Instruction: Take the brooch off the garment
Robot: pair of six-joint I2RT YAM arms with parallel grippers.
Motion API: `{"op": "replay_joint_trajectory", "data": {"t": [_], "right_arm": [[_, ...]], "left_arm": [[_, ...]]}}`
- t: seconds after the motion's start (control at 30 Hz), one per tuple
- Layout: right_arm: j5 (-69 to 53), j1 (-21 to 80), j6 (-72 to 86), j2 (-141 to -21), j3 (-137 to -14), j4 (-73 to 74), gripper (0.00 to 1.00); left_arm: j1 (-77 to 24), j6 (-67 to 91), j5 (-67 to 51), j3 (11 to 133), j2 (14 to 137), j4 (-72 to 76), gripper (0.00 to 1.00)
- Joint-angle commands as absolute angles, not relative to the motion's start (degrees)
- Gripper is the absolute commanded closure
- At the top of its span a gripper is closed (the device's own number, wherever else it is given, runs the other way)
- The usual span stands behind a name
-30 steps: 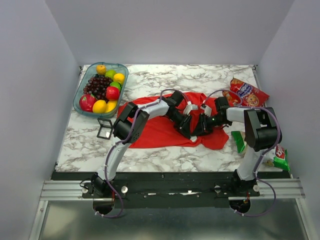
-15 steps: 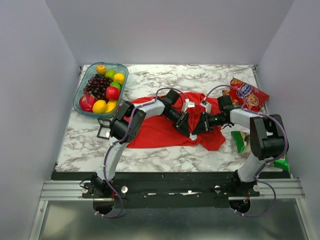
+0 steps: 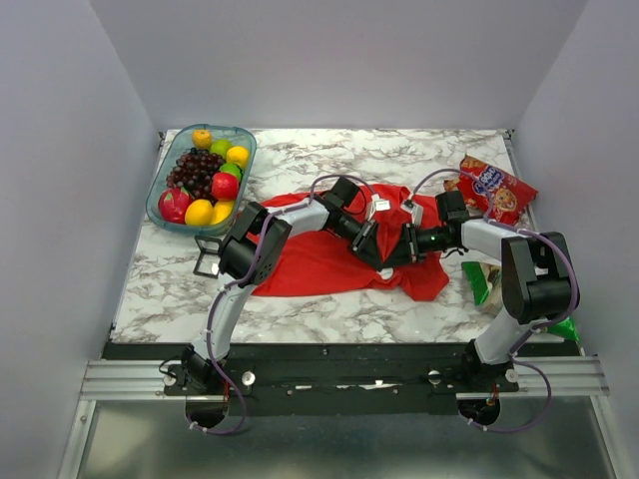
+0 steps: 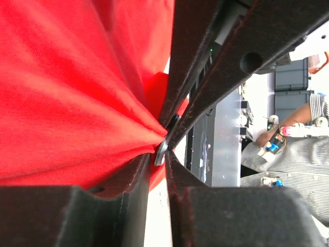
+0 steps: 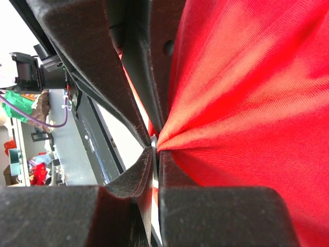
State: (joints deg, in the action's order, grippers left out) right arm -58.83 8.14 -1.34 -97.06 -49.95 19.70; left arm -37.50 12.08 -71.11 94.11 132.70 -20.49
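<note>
The red garment [image 3: 318, 261] lies spread mid-table under both arms. My left gripper [image 3: 376, 253] and right gripper [image 3: 393, 257] meet tip to tip over its right half. In the left wrist view, the brooch [image 4: 161, 153] shows as a thin silvery disc edge pinched between my left fingertips [image 4: 145, 163], and the cloth [image 4: 72, 98] gathers into a point there. From the right wrist, the brooch [image 5: 154, 145] is a whitish sliver between my shut right fingers [image 5: 169, 164], with bunched cloth [image 5: 247, 103] beside it. The top view shows the brooch as a white disc at the fingertips.
A tray of fruit [image 3: 163, 189] stands at the back left, with a black square frame [image 3: 210, 257] just in front of it. A red snack bag [image 3: 496, 187] lies at the back right. Green packets [image 3: 477, 281] lie by the right arm's base.
Both arms have risen slightly. The right jaws have shut, and the left jaws have narrowed onto the disc.
</note>
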Motion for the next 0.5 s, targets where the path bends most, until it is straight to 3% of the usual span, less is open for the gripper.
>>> {"op": "replay_joint_trajectory", "data": {"t": [0.0, 0.07, 0.13, 0.2, 0.27, 0.37, 0.47], "right_arm": [[-62.0, 8.6, 1.3, -97.3, -50.2, 18.0, 0.87], [-61.5, 8.6, 1.8, -97.5, -50.3, 18.0, 0.86], [-61.1, 8.6, 1.8, -97.6, -50.5, 18.0, 0.84], [-60.8, 8.4, 2.0, -97.9, -51.0, 18.1, 0.75], [-59.3, 7.8, 2.7, -97.3, -51.7, 18.7, 0.58], [-57.1, 5.2, 1.9, -94.7, -53.8, 20.4, 0.46], [-54.1, 3.6, -3.0, -88.9, -54.8, 22.4, 0.42]], "left_arm": [[-38.4, 13.0, -74.3, 93.4, 130.6, -17.1, 0.85], [-38.5, 12.8, -75.4, 93.3, 130.6, -17.1, 0.99], [-38.5, 12.7, -75.8, 93.0, 130.3, -16.9, 1.0], [-38.5, 12.1, -76.1, 92.9, 129.9, -17.2, 1.0], [-38.1, 10.9, -75.3, 92.7, 129.3, -19.1, 1.0], [-36.9, 8.3, -72.9, 91.4, 127.0, -22.0, 1.0], [-35.5, 6.0, -68.7, 90.2, 123.8, -23.2, 1.0]]}}
